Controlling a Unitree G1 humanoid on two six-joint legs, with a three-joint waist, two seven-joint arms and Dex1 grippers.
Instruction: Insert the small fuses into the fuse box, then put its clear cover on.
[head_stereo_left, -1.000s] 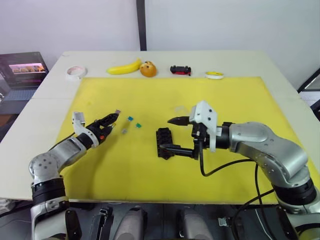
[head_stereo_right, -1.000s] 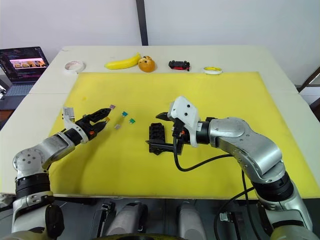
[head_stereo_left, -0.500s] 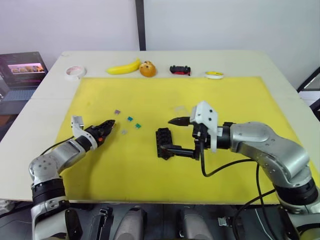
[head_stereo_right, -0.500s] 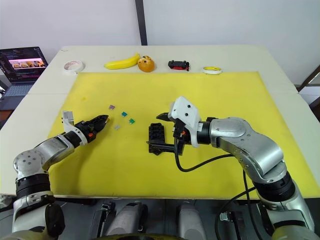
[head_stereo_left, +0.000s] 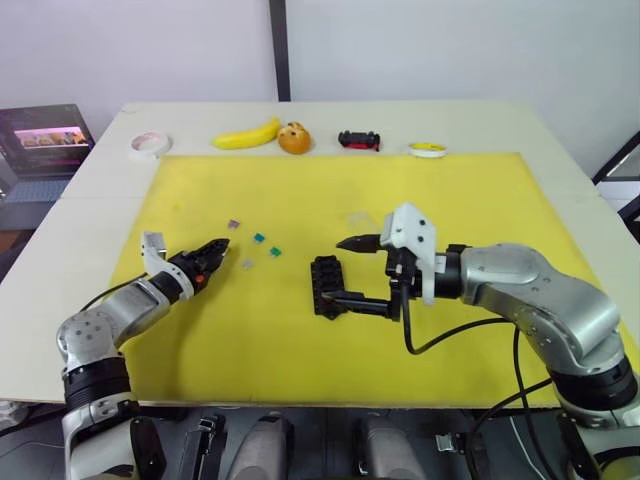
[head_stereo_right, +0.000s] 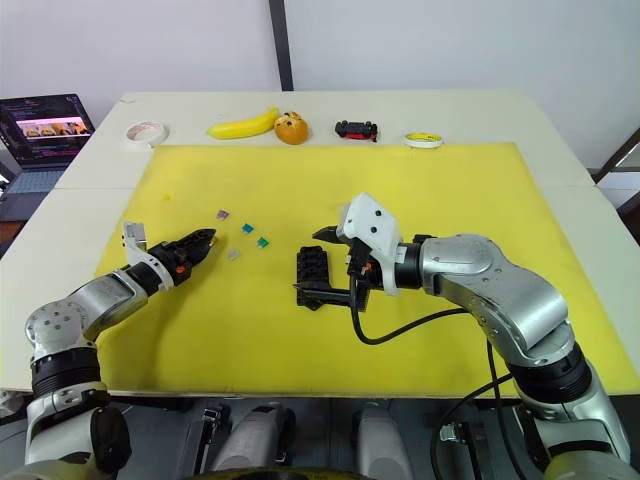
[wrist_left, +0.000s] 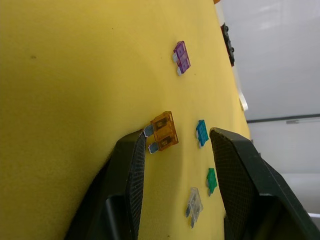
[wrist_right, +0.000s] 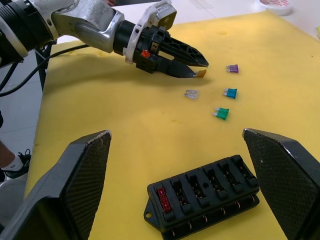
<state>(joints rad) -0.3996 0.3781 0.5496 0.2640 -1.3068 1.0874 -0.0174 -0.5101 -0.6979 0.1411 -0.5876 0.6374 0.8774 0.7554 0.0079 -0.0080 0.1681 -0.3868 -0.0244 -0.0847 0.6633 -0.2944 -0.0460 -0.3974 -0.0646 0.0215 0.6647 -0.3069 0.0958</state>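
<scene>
The left gripper (wrist_left: 175, 160), fingers spread, has one tip touching the orange fuse (wrist_left: 163, 131), which lies flat on the yellow mat (head_stereo_left: 300, 190) left of the fuse box (head_stereo_left: 327, 286); closing off-centre could flick it away. The fuse's prongs point back toward that gripper. The right gripper (wrist_right: 175, 190) hangs spread over the fuse box, whose long axis runs toward and away from the robot.

Clear cover (head_stereo_left: 358, 217) barely discernible; fuse box (head_stereo_left: 326, 285) partly behind right finger.

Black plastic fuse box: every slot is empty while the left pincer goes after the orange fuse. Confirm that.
Not every slot: the black plastic fuse box already holds one red fuse at its end, per the right wrist view. The left pincer does straddle the small orange fuse.
</scene>
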